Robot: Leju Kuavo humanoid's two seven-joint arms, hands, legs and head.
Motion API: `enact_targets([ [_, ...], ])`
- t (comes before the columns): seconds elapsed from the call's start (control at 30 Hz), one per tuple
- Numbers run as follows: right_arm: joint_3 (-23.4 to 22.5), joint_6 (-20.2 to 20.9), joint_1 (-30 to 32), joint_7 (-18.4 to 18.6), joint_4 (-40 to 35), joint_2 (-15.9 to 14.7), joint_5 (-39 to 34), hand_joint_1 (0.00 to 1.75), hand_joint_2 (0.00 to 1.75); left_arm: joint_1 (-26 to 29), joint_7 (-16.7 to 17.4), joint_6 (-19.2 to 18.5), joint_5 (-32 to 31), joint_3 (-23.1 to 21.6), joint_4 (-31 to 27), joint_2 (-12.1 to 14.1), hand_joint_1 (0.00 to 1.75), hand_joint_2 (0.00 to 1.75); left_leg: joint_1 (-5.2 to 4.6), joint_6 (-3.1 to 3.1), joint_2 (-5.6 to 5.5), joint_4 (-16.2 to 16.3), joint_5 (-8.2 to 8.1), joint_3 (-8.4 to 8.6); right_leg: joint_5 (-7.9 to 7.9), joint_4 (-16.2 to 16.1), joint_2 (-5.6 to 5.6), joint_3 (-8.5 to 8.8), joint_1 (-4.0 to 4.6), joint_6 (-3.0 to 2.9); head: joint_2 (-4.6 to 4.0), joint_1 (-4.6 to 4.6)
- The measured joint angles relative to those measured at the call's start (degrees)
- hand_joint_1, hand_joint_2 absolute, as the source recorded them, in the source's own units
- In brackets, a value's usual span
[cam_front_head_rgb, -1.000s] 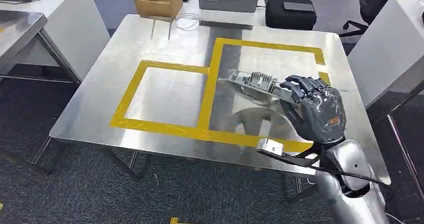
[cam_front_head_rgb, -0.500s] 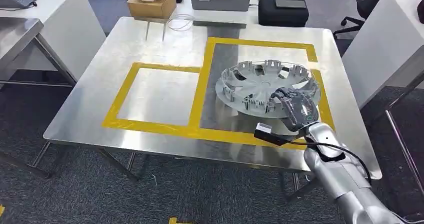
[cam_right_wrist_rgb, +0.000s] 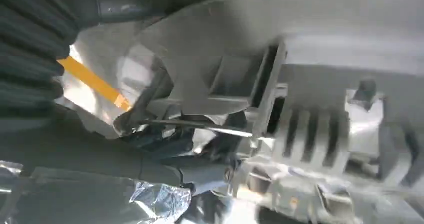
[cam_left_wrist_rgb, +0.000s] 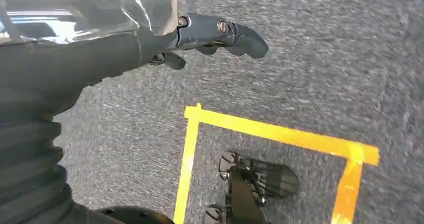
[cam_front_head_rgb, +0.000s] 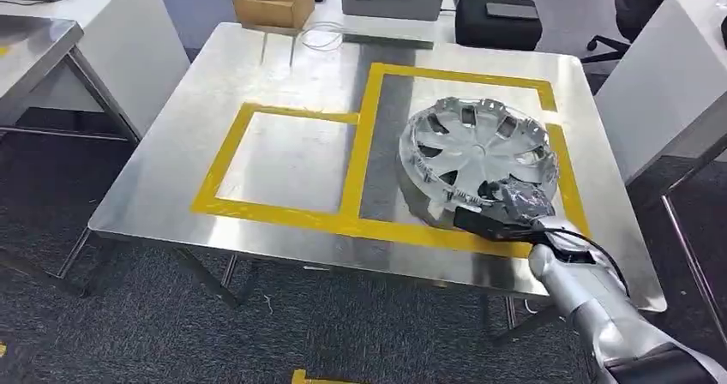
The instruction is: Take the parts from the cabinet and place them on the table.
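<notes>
Right hand (cam_front_head_rgb: pixel 514 202) gripped hubcap's (cam_front_head_rgb: pixel 478 151) near rim — hubcap tilted, toward table's (cam_front_head_rgb: pixel 283 75) right edge. Left hand (cam_left_wrist_rgb: pixel 150 39) held nothing, fingers loosely extended — above floor.

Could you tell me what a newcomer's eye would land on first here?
Most likely the silver hubcap, tilted inside the larger yellow tape frame on the steel table. Next, the right hand gripping its near rim, and the left hand hanging over grey carpet.
</notes>
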Motion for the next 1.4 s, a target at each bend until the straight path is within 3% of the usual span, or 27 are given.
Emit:
enact_targets([
  [0.03,-0.44,0.63,-0.37,1.18,0.76,0.09,-0.61,0.0,0.0,-0.16,0.39,0.04,0.3,0.0,0.02,-0.02,0.0,0.0,-0.06,-0.24,-0.01,0.29,-0.15,-0.03,0.8,-4.46,-0.49,2.22,0.02,-0.33,0.0,0.07],
  [0.07,-0.94,0.94,-0.71,1.88,1.29,0.24,-0.94,0.0,0.0,-0.29,1.09,-0.37,0.28,-0.02,0.09,-0.04,0.0,0.0,-0.54,-0.75,-0.12,0.6,-0.56,-0.12,0.98,-4.71,-0.28,2.58,0.3,-1.13,0.0,-0.02],
  [0.17,-1.66,1.55,-1.21,2.2,2.4,0.83,-0.94,0.0,0.0,-0.32,1.83,0.02,0.11,-0.09,0.5,-0.02,0.0,0.0,-0.05,-1.49,0.19,0.48,-0.46,0.13,1.24,-4.67,0.22,2.58,0.79,-2.2,0.0,-0.04],
  [0.2,-1.7,1.07,-1.31,1.75,2.53,1.05,-0.65,0.0,0.0,-0.31,1.92,0.24,0.13,-0.09,0.5,0.04,0.0,0.0,0.05,-1.79,0.19,0.73,-0.68,0.05,1.6,-5.05,0.24,2.85,0.05,-2.72,0.0,0.02],
  [0.23,-1.68,0.0,-1.28,0.98,2.6,1.46,-0.22,0.0,0.0,-0.29,2.14,-0.21,0.13,-0.09,0.59,0.18,0.0,0.0,0.19,-2.13,0.1,1.84,-1.67,-0.63,1.68,-5.1,0.28,2.91,0.01,-2.91,0.0,-0.04],
  [0.3,-1.68,-4.11,-0.61,-0.29,2.73,2.14,0.84,0.0,0.0,-0.23,2.38,-1.01,0.15,-0.17,0.96,0.5,0.0,0.0,0.56,-2.91,0.14,9.55,-6.38,-3.98,1.76,-5.06,0.26,2.72,-0.03,-3.21,0.0,-0.2],
  [0.37,-1.55,-14.3,1.29,-2.06,2.73,3.11,3.13,0.0,0.0,0.24,2.38,-0.88,0.85,-0.2,1.16,0.83,0.0,0.0,0.71,-3.38,0.13,18.43,-9.83,-8.1,1.88,-5.01,0.28,2.33,0.14,-3.39,0.0,-0.22],
  [0.4,-1.44,-21.5,2.29,-3.01,2.58,3.72,4.56,0.0,0.0,0.51,2.27,-0.63,1.2,-0.2,1.22,0.87,0.0,0.0,0.73,-3.4,0.13,19.37,-9.57,-8.53,1.89,-4.99,0.35,2.26,0.14,-3.38,0.0,-0.24],
  [0.43,-1.44,-28.89,3.46,-4.25,1.83,4.07,5.89,0.0,0.0,0.74,2.18,-0.28,1.42,-0.2,1.22,0.87,0.0,0.0,0.75,-3.33,0.13,17.44,-8.06,-7.55,1.89,-4.97,0.46,2.28,0.13,-3.38,0.0,-0.24],
  [0.47,-1.61,-34.98,4.63,-5.28,0.51,4.37,7.55,0.0,0.0,0.9,2.07,0.06,1.42,-0.2,1.22,0.9,0.0,0.0,0.78,-3.16,0.14,12.86,-5.55,-5.24,1.88,-4.96,0.57,2.4,0.12,-3.36,0.0,-0.26],
  [0.5,-2.37,-37.65,5.97,-6.42,-2.23,5.0,11.62,0.0,0.0,1.01,2.01,0.41,1.42,-0.2,1.16,0.9,0.0,0.0,0.79,-2.89,0.13,7.25,-2.92,-2.37,1.87,-4.96,0.61,2.59,0.13,-3.35,0.0,-0.26],
  [0.53,-4.2,-37.64,7.84,-7.64,-5.66,5.36,16.21,0.0,0.0,1.14,1.92,0.65,1.4,-0.2,0.96,0.9,0.0,0.0,0.78,-2.51,0.03,2.18,-1.01,0.16,1.85,-4.98,0.62,2.68,0.14,-3.32,0.0,-0.24],
  [0.57,-7.02,-37.64,9.99,-9.52,-9.66,5.87,21.13,0.0,0.0,1.18,1.9,0.89,1.35,-0.24,0.81,0.87,0.0,0.0,0.47,-2.37,-0.16,0.74,-2.06,0.83,1.81,-4.99,0.58,2.46,0.75,-3.0,0.0,-0.17],
  [0.67,-14.82,-37.64,16.13,-16.35,-20.77,8.45,27.82,0.0,0.0,1.91,1.88,1.2,1.2,-0.48,0.22,0.7,0.0,0.0,0.04,-1.53,-0.23,0.86,-1.87,0.35,2.11,-5.29,0.55,2.26,0.51,-2.12,0.0,-0.2],
  [0.73,-21.02,-37.64,19.6,-25.58,-29.36,11.04,28.13,0.0,0.0,2.25,1.83,1.38,1.09,-0.63,-0.35,0.52,0.0,0.0,0.59,-0.42,-0.04,-0.59,-0.91,1.27,1.52,-4.61,0.31,1.72,0.43,-1.71,0.0,-0.11],
  [0.77,-24.92,-37.62,20.68,-30.74,-34.02,12.53,27.85,0.0,0.0,2.34,1.77,1.48,0.98,-0.79,-0.76,0.39,0.0,0.0,0.48,-0.04,-0.08,-0.66,-0.7,1.26,-0.1,-2.09,0.31,0.51,0.51,-2.08,0.0,-0.05],
  [0.83,-31.41,-37.62,22.57,-37.36,-41.24,15.62,25.43,0.0,0.0,2.6,1.57,1.51,0.94,-1.09,-1.55,0.33,0.0,0.0,0.31,0.0,-0.02,-0.63,-0.71,1.06,-4.45,8.12,0.32,-4.05,0.47,-2.74,0.0,-0.07],
  [0.9,-35.61,-37.62,24.41,-39.72,-47.47,17.69,23.3,0.0,0.0,3.11,1.44,1.48,0.89,-1.11,-2.25,0.2,0.0,0.0,0.17,0.02,-0.04,-0.55,-0.73,1.0,-6.2,14.68,0.31,-7.06,0.47,-2.39,0.0,-0.06],
  [0.93,-37.25,-37.62,24.94,-39.96,-49.72,18.57,22.91,0.0,0.0,3.34,1.44,1.48,0.89,-1.14,-2.49,0.13,0.0,0.0,0.15,0.01,-0.02,-0.52,-0.75,1.05,-5.43,13.37,0.3,-6.42,0.45,-1.89,0.0,-0.07],
  [1.0,-39.53,-37.6,25.59,-40.03,-53.41,19.71,22.8,0.0,0.0,3.46,1.42,1.42,0.89,-1.16,-3.01,0.04,0.0,0.0,0.15,-0.18,-0.01,-0.26,-0.88,1.07,-1.48,3.1,0.19,-1.24,0.44,-0.81,0.0,-0.04],
  [1.03,-40.32,-37.6,25.7,-40.03,-54.86,20.08,22.78,0.0,0.0,3.46,1.4,1.42,0.89,-1.2,-3.21,-0.02,0.0,0.0,0.14,-0.46,-0.01,0.01,-1.07,1.05,0.21,-2.49,0.01,1.68,0.43,-0.64,0.0,-0.02],
  [1.07,-40.94,-37.6,25.73,-40.03,-55.94,20.5,22.67,0.0,0.0,3.46,1.4,1.4,0.89,-1.25,-3.41,0.0,0.0,0.0,-0.28,-0.81,0.04,0.42,-1.36,0.89,0.36,-4.45,-0.21,2.52,0.57,-1.35,0.0,-0.08],
  [1.17,-41.55,-37.6,27.22,-40.03,-61.48,21.38,17.04,0.0,0.0,3.92,1.44,0.98,0.89,-1.6,-4.31,-0.09,0.0,0.0,-0.33,-1.38,0.12,0.47,-1.34,0.71,0.79,-4.34,0.05,2.57,0.84,-2.32,0.0,-0.11],
  [1.23,-41.53,-37.6,27.35,-40.07,-66.34,21.79,12.15,0.0,0.0,4.65,1.75,0.76,0.87,-1.95,-5.23,0.02,0.0,0.0,-0.17,-1.91,0.1,1.2,-2.03,0.32,1.36,-4.58,0.08,2.59,-0.03,-2.99,0.0,-0.07],
  [1.3,-41.35,-37.6,27.97,-40.11,-70.7,22.45,9.4,0.0,0.0,5.07,2.01,0.11,0.78,-2.38,-6.06,-0.09,0.0,0.0,0.1,-2.8,0.11,6.7,-6.48,-1.55,1.48,-4.57,0.14,2.55,0.02,-3.22,0.0,-0.48],
  [1.37,-41.35,-37.58,28.99,-40.11,-74.11,22.95,8.13,0.0,0.0,5.35,2.43,-0.22,0.72,-2.89,-6.82,-0.15,0.0,0.0,0.42,-3.35,0.12,16.69,-11.28,-5.47,1.51,-4.54,0.11,2.29,0.22,-3.25,0.0,-0.46],
  [1.4,-41.35,-37.58,29.65,-40.11,-75.47,23.25,7.74,0.0,0.0,5.55,2.53,-0.22,0.72,-3.08,-7.21,-0.24,0.0,0.0,0.46,-3.41,0.12,19.17,-11.99,-6.25,1.63,-4.53,0.11,2.21,0.31,-3.43,0.0,-0.44],
])
